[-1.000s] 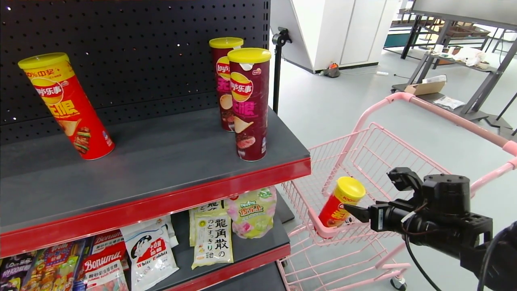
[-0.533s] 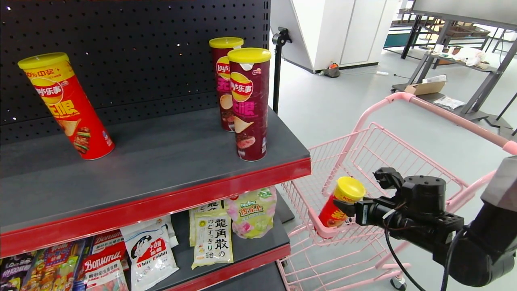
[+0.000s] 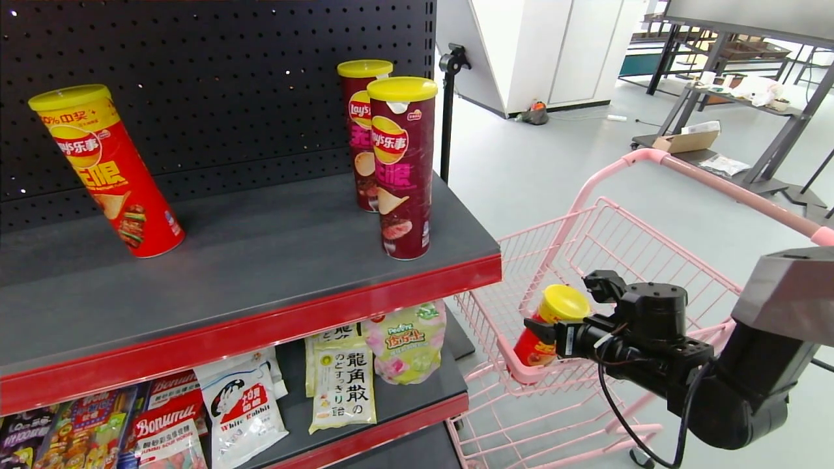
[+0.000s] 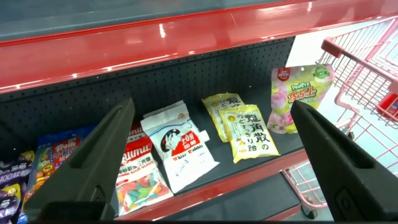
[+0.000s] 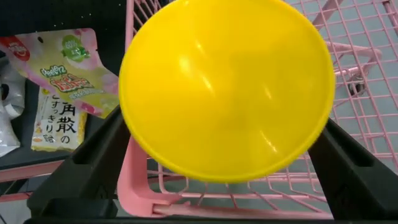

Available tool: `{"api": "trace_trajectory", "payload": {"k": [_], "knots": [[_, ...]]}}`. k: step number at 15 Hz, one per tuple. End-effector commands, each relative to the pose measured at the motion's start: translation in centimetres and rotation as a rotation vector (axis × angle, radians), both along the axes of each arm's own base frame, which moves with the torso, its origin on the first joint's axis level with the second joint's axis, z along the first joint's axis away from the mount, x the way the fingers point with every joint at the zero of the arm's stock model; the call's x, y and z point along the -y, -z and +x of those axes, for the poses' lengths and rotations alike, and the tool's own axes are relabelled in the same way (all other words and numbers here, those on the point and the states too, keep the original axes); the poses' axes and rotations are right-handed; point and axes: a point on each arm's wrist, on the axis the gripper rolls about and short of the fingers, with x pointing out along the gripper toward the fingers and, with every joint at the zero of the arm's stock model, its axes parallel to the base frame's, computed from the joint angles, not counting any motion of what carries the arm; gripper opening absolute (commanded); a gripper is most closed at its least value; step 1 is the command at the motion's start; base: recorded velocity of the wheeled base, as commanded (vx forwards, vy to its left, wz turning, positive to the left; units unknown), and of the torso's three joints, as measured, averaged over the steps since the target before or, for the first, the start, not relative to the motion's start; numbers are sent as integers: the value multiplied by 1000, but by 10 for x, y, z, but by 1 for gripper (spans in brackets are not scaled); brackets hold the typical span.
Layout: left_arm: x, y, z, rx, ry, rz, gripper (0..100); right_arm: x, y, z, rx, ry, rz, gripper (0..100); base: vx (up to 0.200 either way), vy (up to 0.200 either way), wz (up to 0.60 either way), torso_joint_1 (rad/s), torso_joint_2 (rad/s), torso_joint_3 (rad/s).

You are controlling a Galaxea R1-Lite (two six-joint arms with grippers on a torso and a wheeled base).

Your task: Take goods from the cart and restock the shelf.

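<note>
A red chip can with a yellow lid (image 3: 547,326) leans in the front corner of the pink cart (image 3: 651,157). My right gripper (image 3: 564,307) is open at the can's top, with one finger on each side of the lid (image 5: 227,87). I cannot tell whether the fingers touch it. The upper shelf (image 3: 260,260) holds a red can (image 3: 107,172) at the left and two maroon cans (image 3: 401,169) (image 3: 361,130) near the right end. My left gripper (image 4: 211,155) is open and holds nothing, facing the lower shelf's snack bags (image 4: 180,149).
The red front lip of the shelf (image 3: 293,319) runs close to the cart's left rim. Snack bags (image 3: 342,384) fill the lower shelf. A black stand (image 3: 448,117) rises behind the shelf's right end. Metal racks (image 3: 749,91) stand far back on the floor.
My right arm has moved left towards the can in the cart. Its fingers, which were short of the can, now straddle the lid. The can and the shelf goods have not moved.
</note>
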Motion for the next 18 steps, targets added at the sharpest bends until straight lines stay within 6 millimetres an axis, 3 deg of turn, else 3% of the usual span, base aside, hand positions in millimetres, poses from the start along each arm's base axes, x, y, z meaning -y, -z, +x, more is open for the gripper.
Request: {"api": "trace_trajectory", "payload": {"k": [1, 2, 3, 7, 10, 16, 18], "knots": [[0, 0, 0, -1, 0, 0, 100, -2, 4, 3, -3, -2, -1, 100, 0, 0, 0, 0, 0, 0], [0, 0, 0, -1, 0, 0, 100, -3, 6, 4, -7, 1, -5, 100, 0, 0, 0, 0, 0, 0], [0, 0, 0, -1, 0, 0, 100, -5, 9, 5, -12, 16, -15, 0, 0, 0, 0, 0, 0, 0], [0, 0, 0, 0, 0, 0, 100, -11, 17, 7, 32, 4, -11, 0, 0, 0, 0, 0, 0, 0], [0, 0, 0, 0, 0, 0, 100, -9, 6, 9, 76, 43, -20, 0, 0, 0, 0, 0, 0, 0], [0, 0, 0, 1, 0, 2, 100, 14, -99, 12, 324, 104, -45, 0, 0, 0, 0, 0, 0, 0], [0, 0, 0, -1, 0, 2, 100, 27, -155, 0, 397, 128, -87, 0, 0, 0, 0, 0, 0, 0]]}}
